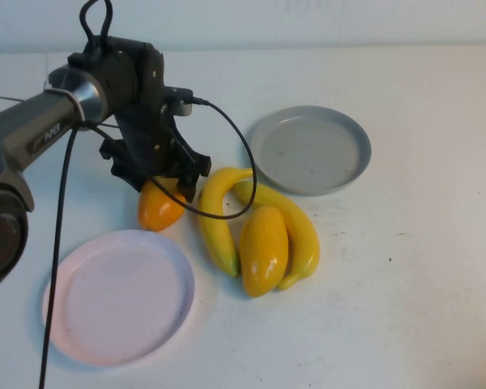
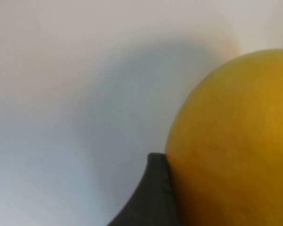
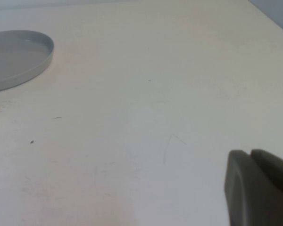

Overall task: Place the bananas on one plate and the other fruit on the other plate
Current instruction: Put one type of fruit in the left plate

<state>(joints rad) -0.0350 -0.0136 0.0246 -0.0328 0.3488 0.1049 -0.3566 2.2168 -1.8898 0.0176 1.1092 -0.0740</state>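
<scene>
High view: left gripper (image 1: pixel 158 180) down on mango (image 1: pixel 159 204) just above pink plate (image 1: pixel 117 294); fingers straddle it, grip unconfirmed. Smooth, rounded, likely slippery: take across middle. 2nd mango (image 1: pixel 264 249) lies between 2 bananas (image 1: pixel 296 229), beside grey plate (image 1: pixel 310 148). Pink plate empty, path open.

Left wrist: finger (image 2: pixel 151 197) touches mango skin.

Right wrist: right gripper (image 3: pixel 257 188) parked, fingers together, well clear of grey plate.

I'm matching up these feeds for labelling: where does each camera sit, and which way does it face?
High: raised on the robot's side, angled down at the table; left arm and left pincer over a mango.
Left wrist: on the left arm, facing that mango; one fingertip shows.
Right wrist: low over bare table; right pincer edge.
Shared: grey plate.
</scene>
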